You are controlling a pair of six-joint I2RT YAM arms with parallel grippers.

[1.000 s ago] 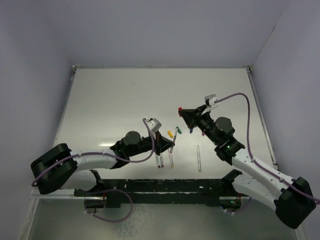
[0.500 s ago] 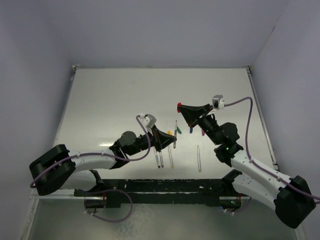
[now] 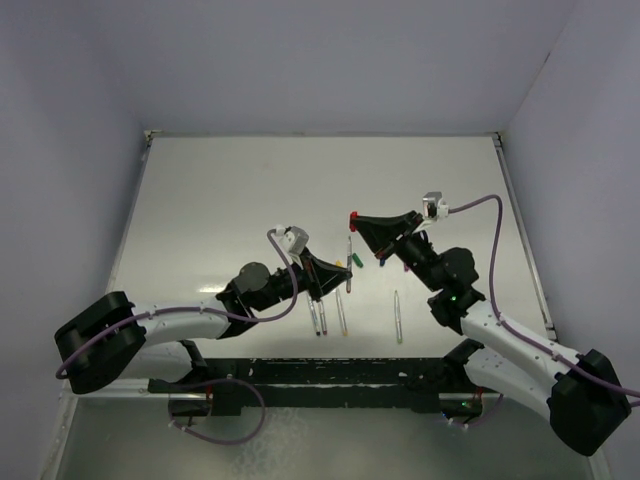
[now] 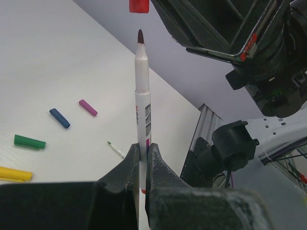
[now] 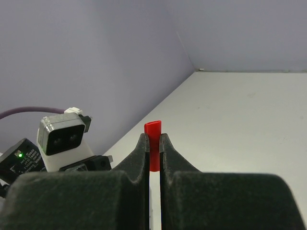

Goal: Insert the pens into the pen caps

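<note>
One white desk (image 3: 250,190) carries the job, and both arms meet above its middle. My left tool (image 4: 142,153) is clamped on the lower barrel of a pen (image 4: 142,76) and holds it upright with the dark red tip up. My right tool (image 5: 153,143) is pinched on the red cap (image 5: 153,128), which hangs just above that tip and apart from it. In the left wrist view they look close to in line.

I judge this to be the mating step. First I would line the cap's mouth up with the tip, checking the top view as well, since one view hides depth. I cannot see the mouth, so I only assume it faces the tip. Then I would bring cap and pen together slowly along the pen's axis, with both grips firm. The pen is held low, so its long free end could tip sideways if the rim catches. I would let go only once the cap seats.

Four more pens (image 3: 342,315) lie on the desk, and the yellow cap (image 4: 9,173), green cap (image 4: 29,142), blue cap (image 4: 59,118) and purple cap (image 4: 88,107) lie loose. Grey print runs along the held barrel, too blurred to read, and I find no brand.
</note>
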